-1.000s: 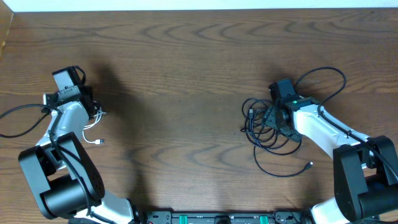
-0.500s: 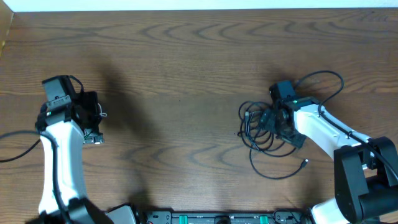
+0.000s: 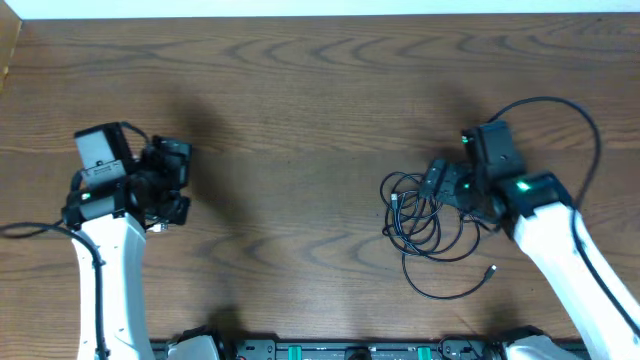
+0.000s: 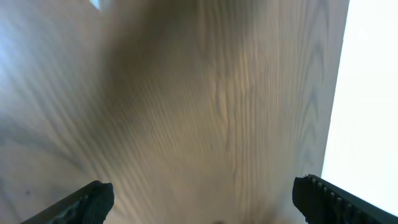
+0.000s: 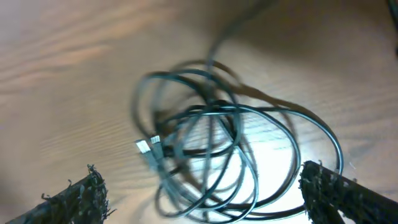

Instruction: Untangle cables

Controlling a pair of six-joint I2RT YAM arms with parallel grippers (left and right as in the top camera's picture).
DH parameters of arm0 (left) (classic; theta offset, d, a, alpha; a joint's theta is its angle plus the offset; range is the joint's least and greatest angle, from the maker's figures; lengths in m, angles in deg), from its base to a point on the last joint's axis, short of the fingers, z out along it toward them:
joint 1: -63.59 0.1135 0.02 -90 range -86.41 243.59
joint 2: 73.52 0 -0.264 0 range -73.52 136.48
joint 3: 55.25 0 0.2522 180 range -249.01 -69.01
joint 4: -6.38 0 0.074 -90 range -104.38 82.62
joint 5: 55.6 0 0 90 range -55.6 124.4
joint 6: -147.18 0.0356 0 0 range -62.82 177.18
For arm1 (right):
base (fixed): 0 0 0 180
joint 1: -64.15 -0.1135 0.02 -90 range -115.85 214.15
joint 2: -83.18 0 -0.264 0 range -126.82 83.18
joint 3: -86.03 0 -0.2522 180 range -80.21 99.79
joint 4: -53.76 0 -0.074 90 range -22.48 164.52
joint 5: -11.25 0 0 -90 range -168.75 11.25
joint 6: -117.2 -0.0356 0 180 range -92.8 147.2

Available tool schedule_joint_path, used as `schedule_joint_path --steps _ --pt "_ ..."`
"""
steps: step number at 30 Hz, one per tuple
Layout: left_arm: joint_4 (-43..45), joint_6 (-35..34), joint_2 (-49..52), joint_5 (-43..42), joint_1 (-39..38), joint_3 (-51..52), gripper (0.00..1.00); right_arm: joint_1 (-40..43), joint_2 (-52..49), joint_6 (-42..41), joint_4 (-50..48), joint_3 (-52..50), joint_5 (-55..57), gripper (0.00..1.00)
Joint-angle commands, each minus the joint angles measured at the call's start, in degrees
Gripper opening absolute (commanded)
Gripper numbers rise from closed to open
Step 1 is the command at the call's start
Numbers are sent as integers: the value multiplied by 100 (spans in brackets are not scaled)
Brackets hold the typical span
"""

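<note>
Two black cables (image 3: pixel 420 222) lie in one tangled coil on the wooden table right of centre, one plug end (image 3: pixel 490 270) trailing toward the front. My right gripper (image 3: pixel 442 185) hovers open over the coil's right side. In the right wrist view the black loops (image 5: pixel 217 155) and two small plugs (image 5: pixel 149 148) lie between and ahead of the spread fingers (image 5: pixel 78 196), untouched by the pads. My left gripper (image 3: pixel 183 180) stands open at the far left, over bare wood (image 4: pixel 205 124) in its own view. Only a white plug tip (image 3: pixel 160 228) of the white cable shows under it.
The right arm's own thick black wire (image 3: pixel 585 125) arcs behind it, and the left arm's wire (image 3: pixel 30 232) trails off the left edge. The table's far edge (image 3: pixel 320 16) meets a white wall. Bare wood (image 3: pixel 290 180) lies between the two arms.
Both grippers have opened wider. The left one swung right and rose off the white cable. The right one rose, and the black coil now lies loose on the table.
</note>
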Motion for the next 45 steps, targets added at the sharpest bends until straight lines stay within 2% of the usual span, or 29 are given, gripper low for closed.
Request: schedule_joint_path --steps 1,9,11,14,17,19,21,23,27,30,34,40,45 --pt "-57 531 -63 -400 -448 -63 96 20 538 463 35 76 -133 99" --pt "-37 826 -63 -190 -1965 -63 96 22 1751 437 186 76 575 99" --pt "-35 824 -61 203 -2472 -63 94 20 2033 262 236 76 966 99" --pt "-31 782 -11 1250 -3394 -63 86 20 2452 -153 389 76 1606 99" --pt "7 629 101 1858 -4059 -61 85 20 2736 -470 533 76 1917 99" --pt "107 603 214 1969 -4448 -61 85 20 2863 -542 568 76 1930 99" --pt "297 546 387 1967 -4813 -61 85 20 2911 -542 599 76 1928 99" --pt "459 177 627 1967 -5130 -61 85 20 2909 -544 684 76 1926 99" --pt "590 -1220 1246 1891 -5668 -61 81 20 2889 -564 964 74 1932 99" --pt "741 -2022 1762 1322 -5995 -61 77 20 2889 -584 1110 74 1934 99" --pt "1495 -2184 2339 378 -6306 -61 76 20 2889 -581 1248 74 2046 99" --pt "2236 -2190 2809 385 -6577 -61 76 20 2881 -581 1272 74 2057 99" --pt "2500 -2205 3213 400 -6745 -61 76 20 2879 -581 1386 72 2057 99"
